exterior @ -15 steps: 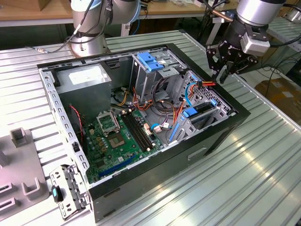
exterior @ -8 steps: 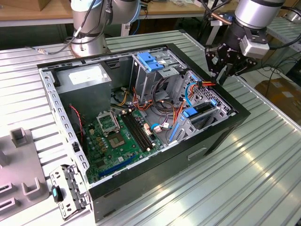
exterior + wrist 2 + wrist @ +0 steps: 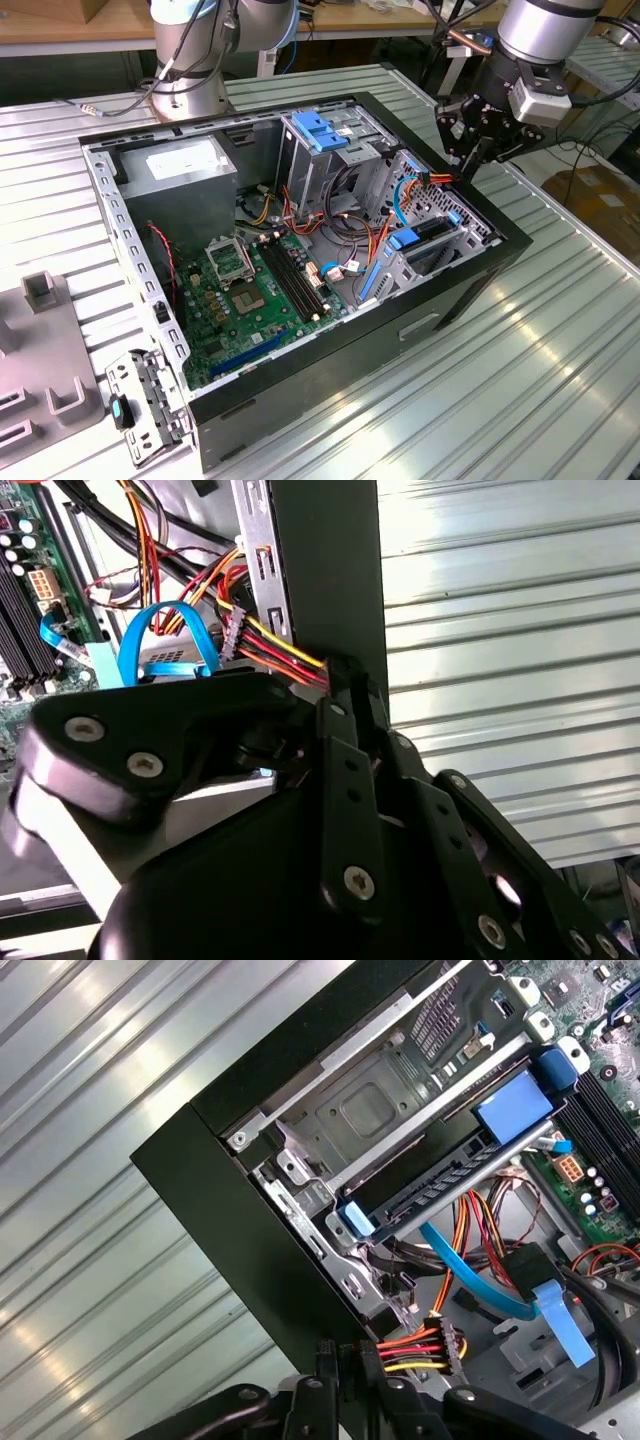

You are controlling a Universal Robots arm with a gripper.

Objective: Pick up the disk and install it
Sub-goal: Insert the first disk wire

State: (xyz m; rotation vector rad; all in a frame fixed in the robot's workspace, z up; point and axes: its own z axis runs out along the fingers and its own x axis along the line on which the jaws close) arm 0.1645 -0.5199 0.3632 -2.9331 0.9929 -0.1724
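Note:
The disk [image 3: 432, 232] lies flat in the drive cage at the case's corner on the exterior view's right, dark with blue rail tabs at its ends. In the first wrist view the disk [image 3: 450, 1175] shows as a dark slab between a small blue tab and a wider blue one. My gripper [image 3: 468, 165] hangs just above the case wall beside that cage. Its fingers [image 3: 340, 730] stand close together on the red, yellow and orange power cable [image 3: 415, 1348], whose wires [image 3: 290, 655] run right up to the tips.
The open computer case [image 3: 470, 290] lies on a ribbed metal table [image 3: 540, 380]. Inside are a motherboard [image 3: 240, 300], a power supply [image 3: 185, 170], a light-blue latch plate [image 3: 320, 130] and a blue data cable [image 3: 470, 1275]. A second arm's base [image 3: 190, 70] stands behind.

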